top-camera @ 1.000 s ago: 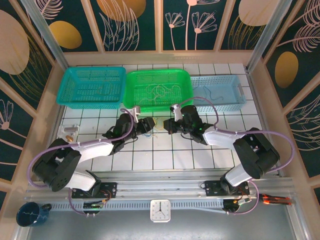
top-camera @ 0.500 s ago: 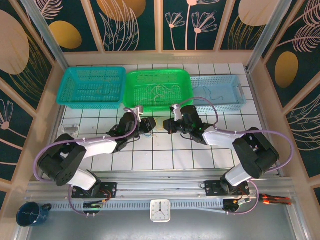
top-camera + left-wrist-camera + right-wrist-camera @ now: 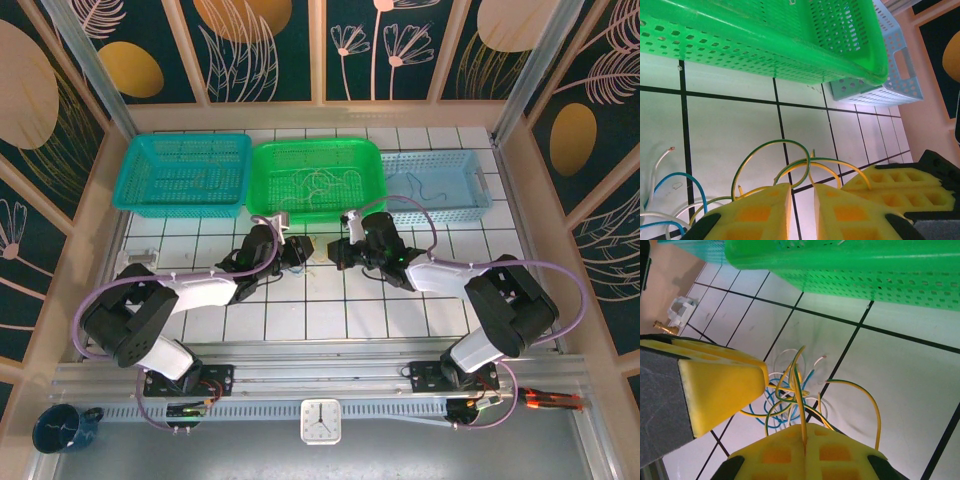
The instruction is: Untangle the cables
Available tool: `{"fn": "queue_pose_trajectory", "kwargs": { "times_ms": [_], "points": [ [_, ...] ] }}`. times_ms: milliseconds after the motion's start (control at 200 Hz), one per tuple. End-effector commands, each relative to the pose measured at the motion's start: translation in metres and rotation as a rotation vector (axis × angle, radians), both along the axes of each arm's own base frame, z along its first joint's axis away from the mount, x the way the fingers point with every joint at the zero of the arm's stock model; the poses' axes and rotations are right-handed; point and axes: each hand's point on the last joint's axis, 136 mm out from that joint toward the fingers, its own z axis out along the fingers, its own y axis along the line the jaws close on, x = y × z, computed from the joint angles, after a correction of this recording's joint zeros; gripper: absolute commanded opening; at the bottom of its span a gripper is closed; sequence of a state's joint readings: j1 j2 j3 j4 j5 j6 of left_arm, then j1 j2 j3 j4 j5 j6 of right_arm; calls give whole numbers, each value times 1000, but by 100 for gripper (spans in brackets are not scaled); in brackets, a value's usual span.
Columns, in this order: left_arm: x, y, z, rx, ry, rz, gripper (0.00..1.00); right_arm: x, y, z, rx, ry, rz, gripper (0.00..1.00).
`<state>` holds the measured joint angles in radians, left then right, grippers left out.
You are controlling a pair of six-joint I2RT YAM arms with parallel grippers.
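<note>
Yellow-padded right hand [image 3: 804, 434] pinching cable [image 3: 799, 390], left hand [image 3: 802, 194] barely parted

Left arm [image 3: 195, 292], right arm [image 3: 440, 275]: matching pair. White link shells, black joint housings, black bases [image 3: 190, 382]. One lilac-grey cord [image 3: 540, 266] looped along each. White bracket [image 3: 352, 215] atop each wrist. Left gripper [image 3: 802, 202], right gripper [image 3: 805, 442]: yellow jaws moulded with square recesses, black mounts behind. Outer face of one finger [image 3: 662, 390] dark grey, rough-textured.

Bright even overhead light, soft shadows, near fingers slightly blurred
</note>
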<state>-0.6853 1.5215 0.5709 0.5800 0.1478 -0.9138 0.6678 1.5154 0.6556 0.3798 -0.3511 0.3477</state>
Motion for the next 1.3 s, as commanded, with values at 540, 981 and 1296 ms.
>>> {"fn": "queue_pose_trajectory", "kwargs": {
  "times_ms": [540, 981, 1296],
  "points": [
    [4, -13, 98, -144, -170, -27, 0, -3, -7, -45, -14, 64, -30, 0],
    [-3, -8, 179, -262, -296, -28, 0, -8, -11, -65, -25, 116, -43, 6],
    [-5, -7, 175, -261, -287, -30, 0, -10, -19, -36, -26, 60, -57, 41]
  ]
}}
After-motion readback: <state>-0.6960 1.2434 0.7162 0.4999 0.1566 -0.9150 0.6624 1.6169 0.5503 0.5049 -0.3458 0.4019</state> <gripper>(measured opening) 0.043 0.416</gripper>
